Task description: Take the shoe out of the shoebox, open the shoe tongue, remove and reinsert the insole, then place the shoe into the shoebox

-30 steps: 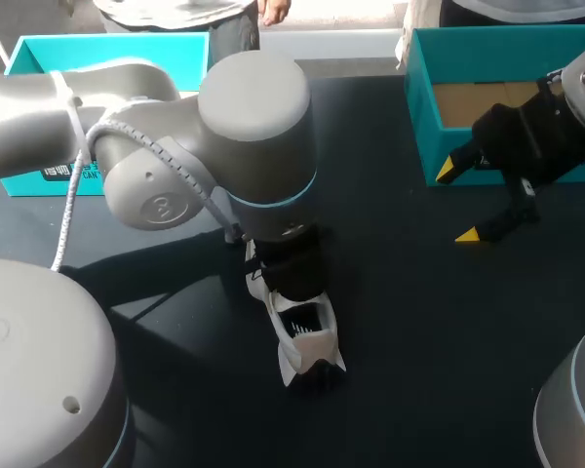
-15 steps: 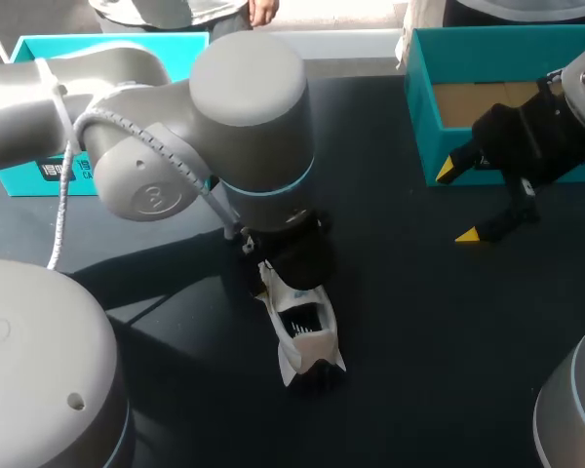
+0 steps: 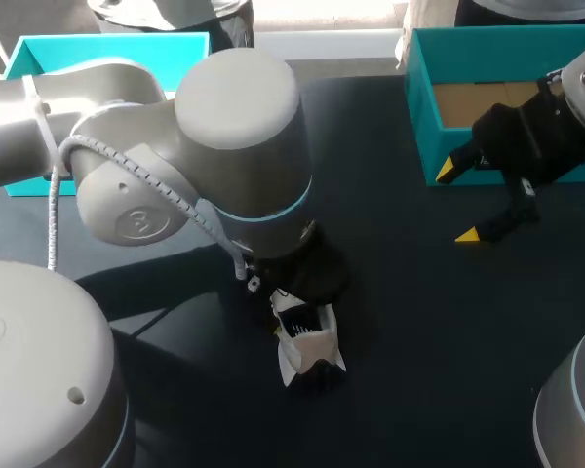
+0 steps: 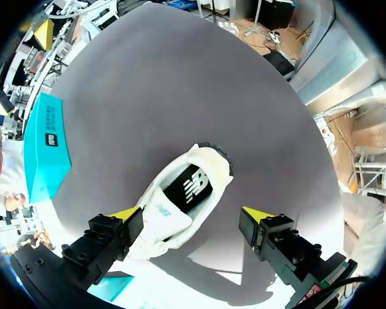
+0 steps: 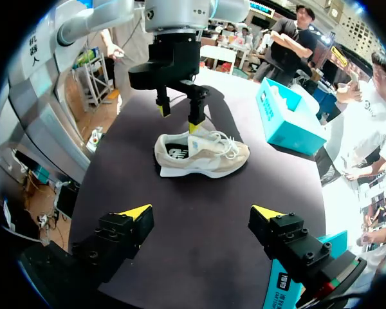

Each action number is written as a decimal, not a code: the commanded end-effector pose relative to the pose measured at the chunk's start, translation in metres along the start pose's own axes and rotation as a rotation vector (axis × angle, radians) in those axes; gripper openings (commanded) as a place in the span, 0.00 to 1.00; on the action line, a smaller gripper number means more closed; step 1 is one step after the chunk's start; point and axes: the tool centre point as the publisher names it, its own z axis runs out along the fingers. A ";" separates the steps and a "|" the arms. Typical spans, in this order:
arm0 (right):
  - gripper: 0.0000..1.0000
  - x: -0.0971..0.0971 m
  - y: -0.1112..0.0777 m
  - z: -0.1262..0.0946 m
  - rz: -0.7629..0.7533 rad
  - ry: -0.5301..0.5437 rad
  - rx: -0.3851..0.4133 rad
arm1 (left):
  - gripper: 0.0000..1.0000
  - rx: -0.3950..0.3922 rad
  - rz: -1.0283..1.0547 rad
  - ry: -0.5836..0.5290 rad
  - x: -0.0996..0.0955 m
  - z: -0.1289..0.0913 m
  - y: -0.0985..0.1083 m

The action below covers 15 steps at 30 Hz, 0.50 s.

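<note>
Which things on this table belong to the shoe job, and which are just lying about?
Job: beige-and-white lace-up sneaker; open teal cardboard shoebox.
Lying about: second teal box, far left, possibly the shoebox's lid.

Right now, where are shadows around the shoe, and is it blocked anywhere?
Head view: the left arm hides most of the shoe. Left wrist view: its shadow lies on the table beside it. Right wrist view: shoe unblocked, thin shadow beneath.

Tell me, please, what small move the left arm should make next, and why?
Probably shift the left gripper sideways to centre it over the shoe. Its jaws are open, but the shoe lies by one jaw, and the other stands over bare table.
</note>
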 end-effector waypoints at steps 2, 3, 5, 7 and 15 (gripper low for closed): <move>1.00 -0.001 0.000 0.001 0.000 0.003 0.002 | 1.00 0.048 -0.691 0.037 0.001 -0.001 0.004; 1.00 -0.001 0.000 0.001 0.000 0.003 0.002 | 1.00 0.048 -0.691 0.037 0.001 -0.001 0.004; 1.00 -0.001 0.000 0.001 0.000 0.003 0.002 | 1.00 0.048 -0.691 0.037 0.001 -0.001 0.004; 1.00 -0.001 0.000 0.001 0.000 0.003 0.002 | 1.00 0.048 -0.691 0.037 0.001 -0.001 0.004; 1.00 -0.001 0.000 0.001 0.000 0.003 0.002 | 1.00 -0.017 -0.644 0.048 0.027 0.021 -0.037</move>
